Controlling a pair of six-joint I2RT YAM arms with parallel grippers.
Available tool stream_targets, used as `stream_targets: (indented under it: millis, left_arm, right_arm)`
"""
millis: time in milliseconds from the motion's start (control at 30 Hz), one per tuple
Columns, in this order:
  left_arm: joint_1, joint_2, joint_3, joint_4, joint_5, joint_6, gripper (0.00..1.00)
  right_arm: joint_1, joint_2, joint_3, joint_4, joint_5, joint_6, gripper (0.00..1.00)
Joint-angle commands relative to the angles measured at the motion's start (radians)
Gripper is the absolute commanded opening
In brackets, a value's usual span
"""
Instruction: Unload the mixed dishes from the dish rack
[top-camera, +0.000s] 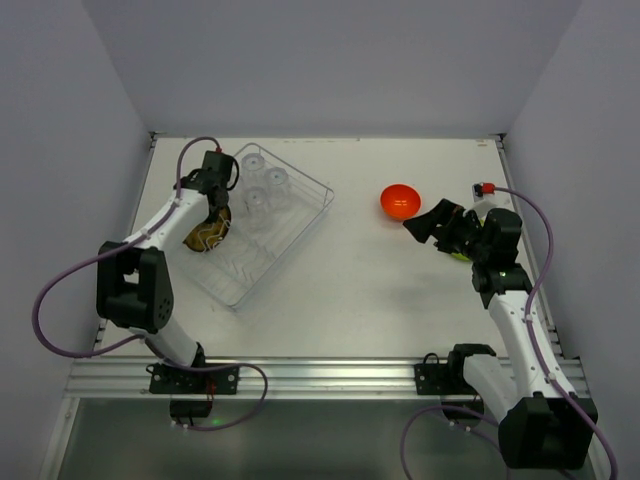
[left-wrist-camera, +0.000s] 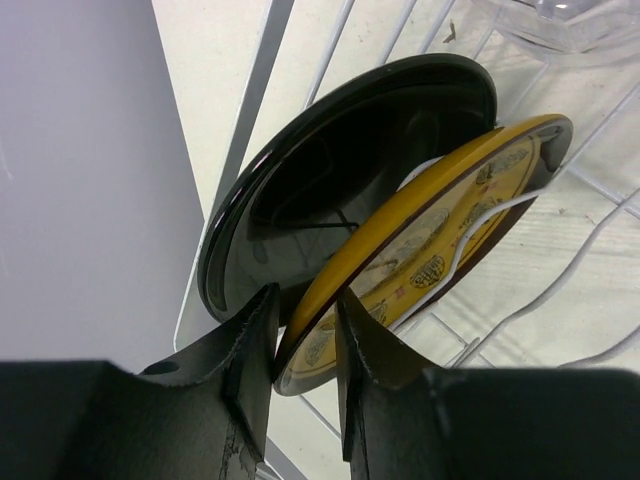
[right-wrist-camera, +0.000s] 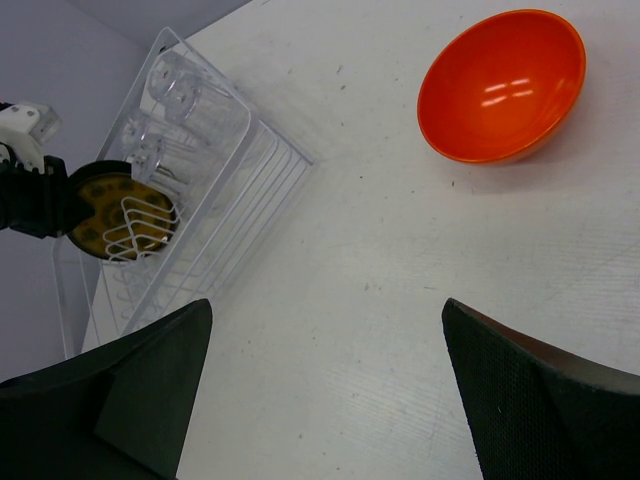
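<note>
**A:** Left wrist view: what has your left gripper (left-wrist-camera: 306, 350) got?

**B:** My fingers (left-wrist-camera: 245, 380) stand narrow, one on each face of the yellow plate (left-wrist-camera: 430, 250), pinching its near rim. That plate stands on edge, tilted, with a white wire tine across its printed face. A black plate (left-wrist-camera: 330, 180) leans right behind it, touching or nearly so. Both sit in the rack (top-camera: 288, 252), at its left end beside the wall.

**A:** What else is in the rack?

**B:** Clear tumblers (top-camera: 277, 181), clustered at the far end, past the plates.

**A:** And your right side?

**B:** My right gripper (right-wrist-camera: 330, 400) is spread wide and holds nothing. It hangs over the bare table (right-wrist-camera: 400, 250), well apart from the rack. The orange bowl (right-wrist-camera: 500, 85) sits upright on the table just beyond it, outside the rack, and my fingers are not touching it.
</note>
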Motion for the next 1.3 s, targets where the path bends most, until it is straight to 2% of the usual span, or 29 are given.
stream_targets:
  millis: [0,133,767,967,1267]
  left_arm:
    - [-0.026,-0.031,0.005,-0.004,0.082,-0.015,0.09]
    - [-0.067,-0.062,-0.005,-0.006,0.004,0.002,0.00]
    - [-0.142,-0.186,0.015,-0.061,-0.081,0.005,0.00]
    - [-0.179,-0.229,0.084,-0.165,-0.141,-0.050,0.00]
    - [-0.194,-0.405,0.112,-0.219,0.023,-0.180,0.00]
  right_arm:
    - [0.004,-0.017,-0.003,0.036,-0.018,0.004,0.99]
    - [0.004,-0.012,-0.003,0.038,-0.017,0.004,0.99]
    - [0.004,-0.032,-0.007,0.041,-0.003,0.007,0.99]
    - [0.003,-0.038,-0.012,0.045,-0.002,0.010,0.99]
    - [0.004,-0.065,-0.032,0.077,-0.018,0.020,0.99]
